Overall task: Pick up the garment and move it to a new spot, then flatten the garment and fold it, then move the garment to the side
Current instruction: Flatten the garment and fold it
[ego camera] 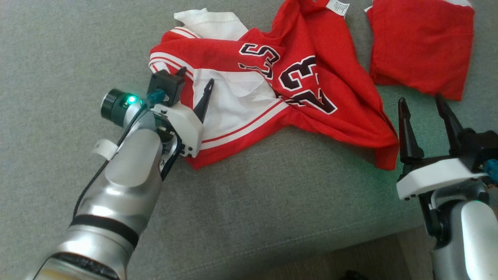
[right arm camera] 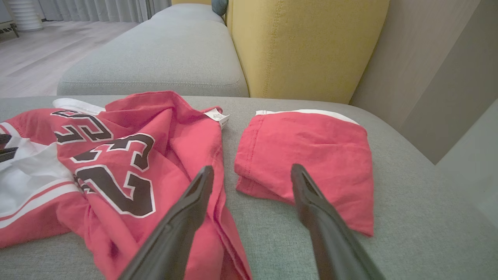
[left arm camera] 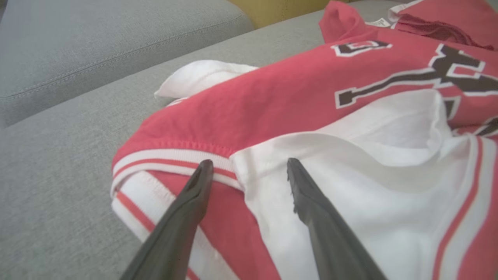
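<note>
Grey sofa seat point(ego camera: 58, 58) carries a crumpled red-and-white jersey point(ego camera: 311, 77). Head view: the left tool point(ego camera: 196, 76), fingers apart, is over the jersey's white panel at its left end. The right tool point(ego camera: 421, 99), also spread, hovers just off the jersey's right corner. Left wrist view: the fingers straddle the spot where the jersey's striped hem meets white cloth. Right wrist view: a folded red piece point(right arm camera: 311, 144) lies just right of the jersey, not touching it.

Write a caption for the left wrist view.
Open left gripper at the crumpled red-and-white jersey on a grey sofa.

Grey sofa point(right arm camera: 155, 58), yellow backrest point(right arm camera: 307, 46), pale wood floor point(right arm camera: 35, 50).
</note>
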